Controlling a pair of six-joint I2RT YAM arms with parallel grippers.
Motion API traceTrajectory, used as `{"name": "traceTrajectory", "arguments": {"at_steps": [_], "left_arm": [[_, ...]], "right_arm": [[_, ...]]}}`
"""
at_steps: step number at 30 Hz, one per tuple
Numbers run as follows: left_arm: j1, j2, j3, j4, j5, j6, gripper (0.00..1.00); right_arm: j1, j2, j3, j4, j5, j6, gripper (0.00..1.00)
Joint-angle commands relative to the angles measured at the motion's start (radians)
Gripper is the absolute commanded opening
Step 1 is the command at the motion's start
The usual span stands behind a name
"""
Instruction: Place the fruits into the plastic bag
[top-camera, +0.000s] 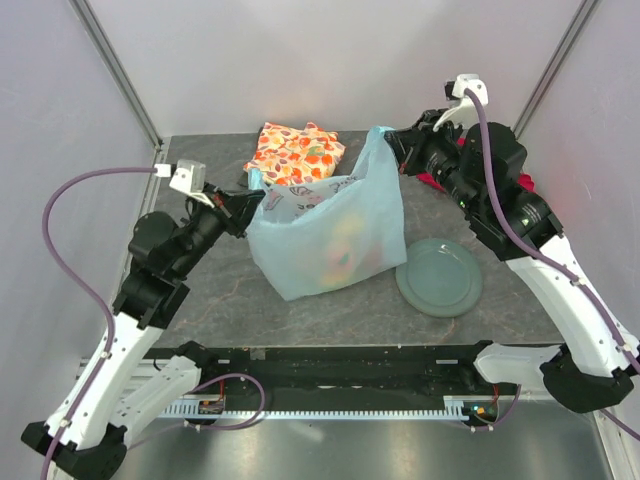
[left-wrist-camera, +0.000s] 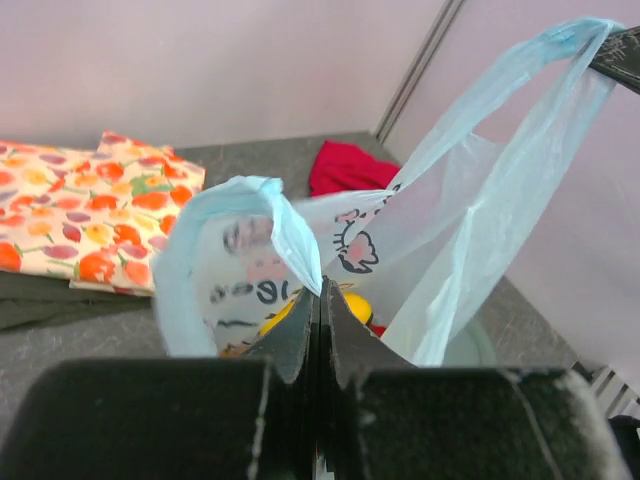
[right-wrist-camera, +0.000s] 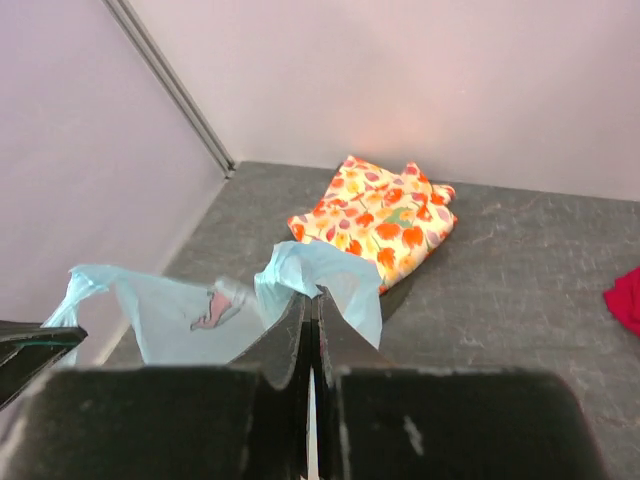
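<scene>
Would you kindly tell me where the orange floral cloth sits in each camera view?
Top external: floral cloth upper centre, behind the plastic bag.
Left wrist: floral cloth at the left edge, mid-height.
Right wrist: floral cloth near the picture's centre.
Shared landmark: the light-blue plastic bag, in all three.

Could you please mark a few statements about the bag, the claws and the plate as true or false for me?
1. The left claw is shut on one handle of the plastic bag. True.
2. The right claw is open and clear of the bag. False: it is shut on the bag's other handle.
3. A yellow fruit lies on the plate. False: the plate is bare; a yellow fruit shows inside the bag.
4. The floral cloth lies behind the bag, outside it. True.
</scene>
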Motion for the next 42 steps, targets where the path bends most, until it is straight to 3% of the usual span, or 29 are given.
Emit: {"name": "traceTrajectory", "arguments": {"at_steps": [1, 11, 28, 36, 38, 39, 42], "left_arm": [[0.004, -0.042, -0.048, 0.097, -0.011, -0.021, 0.02], [0.004, 0.054, -0.065, 0.002, 0.056, 0.01, 0.02], [0.002, 0.119, 0.062, 0.183, -0.047, 0.19, 0.02], [0.002, 0.083, -0.039, 0.144, -0.047, 0.142, 0.01], [0.004, 0.08, -0.042, 0.076, -0.039, 0.122, 0.02], [0.004, 0.071, -0.048, 0.068, -0.034, 0.116, 0.03], [0.004, 0.05, -0.064, 0.065, -0.027, 0.096, 0.17]], "right_arm": [[0.002, 0.016, -0.031, 0.042, -0.034, -0.006, 0.0], [0.002, 0.0, -0.173, 0.025, 0.003, 0.043, 0.0], [0.002, 0.098, 0.047, 0.083, -0.015, -0.036, 0.0], [0.002, 0.04, -0.149, 0.069, -0.002, 0.016, 0.01], [0.0, 0.022, -0.18, 0.059, 0.006, 0.031, 0.05], [0.002, 0.014, -0.2, 0.054, 0.011, 0.046, 0.12], [0.002, -0.003, -0.214, 0.053, 0.021, 0.045, 0.31]]}}
